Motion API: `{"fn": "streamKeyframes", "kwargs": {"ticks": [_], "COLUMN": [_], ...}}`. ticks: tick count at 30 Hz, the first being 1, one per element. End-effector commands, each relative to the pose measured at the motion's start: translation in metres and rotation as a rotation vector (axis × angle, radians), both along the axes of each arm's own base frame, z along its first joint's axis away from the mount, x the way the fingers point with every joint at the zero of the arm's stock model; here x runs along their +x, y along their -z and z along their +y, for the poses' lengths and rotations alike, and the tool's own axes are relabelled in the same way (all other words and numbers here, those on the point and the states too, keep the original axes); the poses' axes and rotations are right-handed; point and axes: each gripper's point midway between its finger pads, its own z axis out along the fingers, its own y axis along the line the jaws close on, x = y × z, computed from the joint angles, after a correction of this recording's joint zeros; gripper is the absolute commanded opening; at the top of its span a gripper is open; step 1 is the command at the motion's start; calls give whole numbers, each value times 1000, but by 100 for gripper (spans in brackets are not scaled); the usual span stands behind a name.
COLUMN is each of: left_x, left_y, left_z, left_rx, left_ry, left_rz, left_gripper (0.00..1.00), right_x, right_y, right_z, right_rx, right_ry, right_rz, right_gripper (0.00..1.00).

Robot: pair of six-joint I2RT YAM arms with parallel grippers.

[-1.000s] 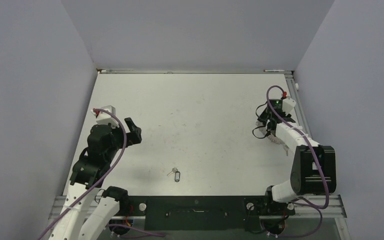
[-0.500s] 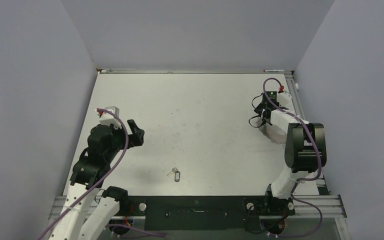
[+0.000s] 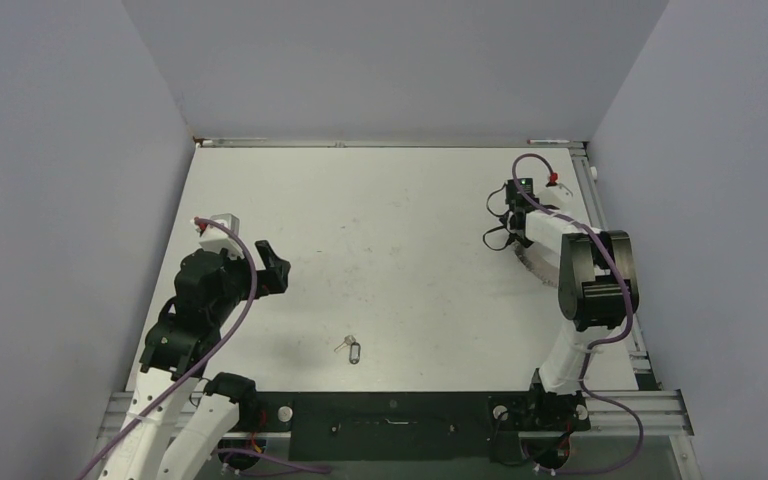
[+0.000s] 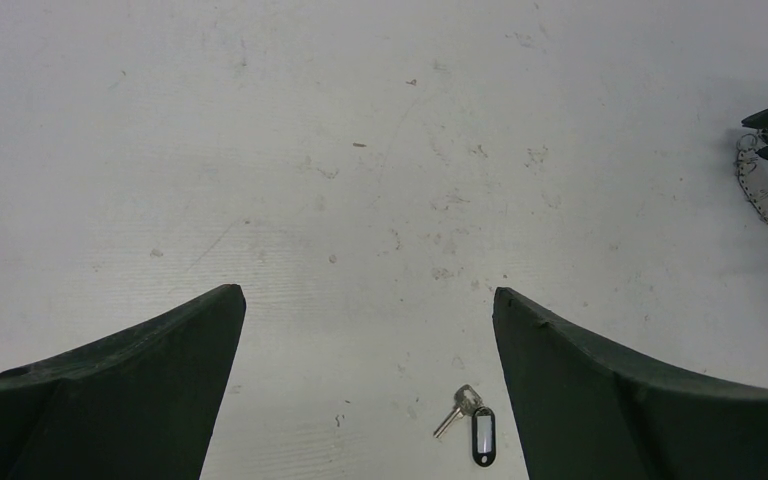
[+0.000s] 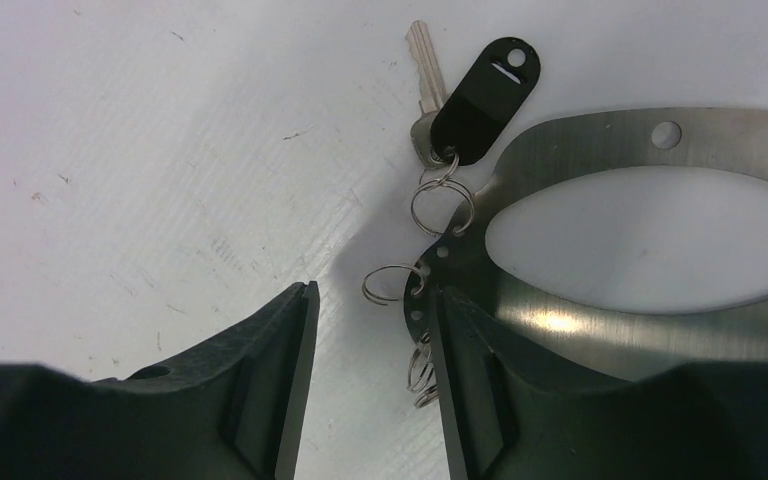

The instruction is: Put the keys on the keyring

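Left arm (image 3: 195, 310) and right arm (image 3: 592, 280): white shells, black joint housings. Behind the left gripper (image 3: 272, 262), a white camera block (image 3: 215, 222) with a red mark and a looping purple cable (image 3: 247, 285). Behind the right gripper (image 5: 370, 290), a green light (image 3: 523, 183), a red plug (image 3: 553, 181) and a second purple cable (image 3: 528, 158). Matt black wedge-shaped fingers (image 4: 120, 400).

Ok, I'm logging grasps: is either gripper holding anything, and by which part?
Nothing held. Left gripper open above the table; right gripper open, a ring on the metal plate lies between its jaws.
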Motion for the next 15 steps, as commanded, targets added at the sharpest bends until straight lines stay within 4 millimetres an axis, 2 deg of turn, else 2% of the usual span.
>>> {"fn": "streamKeyframes", "kwargs": {"ticks": [1,5,7,15], "left_x": [4,3,3,3], "left_y": [-11,-11,-11,-10], "left_z": [-3,-3,-4,-5], "left_rx": [-9,-10,-10,-11], "left_ry": [20,23,24,31], "left_rz": [-49,-53,-54,-49], "left_gripper": [93,93,93,93], "right_x": [12,12,16,21], "right_y": [-20,-13,-11,1], "right_z": [-6,-6,-6,-2], "right_rx": [-34,-42,-46,-43], "right_ry": [79,84,78,62], "right_rz": [-67,-59,-63,-53], "right_gripper": [44,39,34,31]}}
